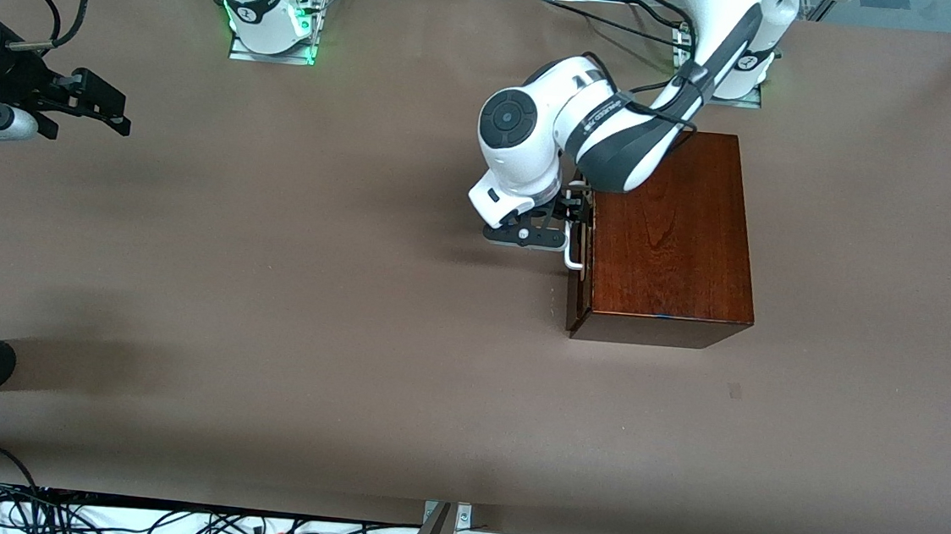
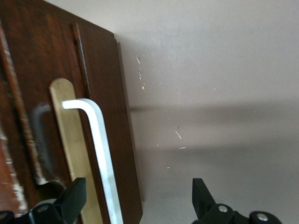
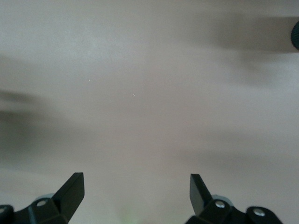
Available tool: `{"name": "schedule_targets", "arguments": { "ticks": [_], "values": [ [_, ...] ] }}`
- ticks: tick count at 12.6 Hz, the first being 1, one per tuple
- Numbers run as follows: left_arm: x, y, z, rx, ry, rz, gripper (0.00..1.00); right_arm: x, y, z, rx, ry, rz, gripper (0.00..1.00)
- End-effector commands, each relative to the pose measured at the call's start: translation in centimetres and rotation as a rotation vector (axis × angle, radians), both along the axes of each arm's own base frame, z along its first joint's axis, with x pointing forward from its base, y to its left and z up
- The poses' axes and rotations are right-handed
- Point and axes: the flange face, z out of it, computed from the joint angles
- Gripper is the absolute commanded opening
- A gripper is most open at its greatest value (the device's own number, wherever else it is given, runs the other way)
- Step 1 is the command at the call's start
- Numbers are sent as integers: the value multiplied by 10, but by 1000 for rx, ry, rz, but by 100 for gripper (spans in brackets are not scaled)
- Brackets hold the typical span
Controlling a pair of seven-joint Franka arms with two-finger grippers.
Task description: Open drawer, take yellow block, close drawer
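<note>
Front view: the wooden box (image 1: 673, 240) stood on the table (image 1: 311, 305) toward the left arm's end, its drawer (image 1: 579, 262) pushed in. The left gripper (image 1: 575, 209) was at the drawer front, by the white handle (image 1: 574, 259). The right gripper (image 1: 89, 105) waited above the table at the right arm's end.

Left wrist view: the left gripper's fingers (image 2: 74, 198) stood spread apart, straddling the handle without clamping it.

Right wrist view: the right gripper's fingers (image 3: 72, 189) stood released over bare table. The yellow block was not visible anywhere.
</note>
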Motion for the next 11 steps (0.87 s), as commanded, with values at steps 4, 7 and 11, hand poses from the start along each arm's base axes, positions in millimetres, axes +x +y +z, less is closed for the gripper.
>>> {"name": "schedule_targets", "arguments": {
  "ticks": [4,7,11],
  "values": [
    [-14,9,-10,61,-3,2,100,2,-2,5,-12,-8,-5,100],
    [-12,15,-18,69,6,10,100,2,-1,5,-12,-8,-4,100],
    [-10,13,-26,59,-7,34,100,2,0,5,-12,-8,-11,100]
  ]
}}
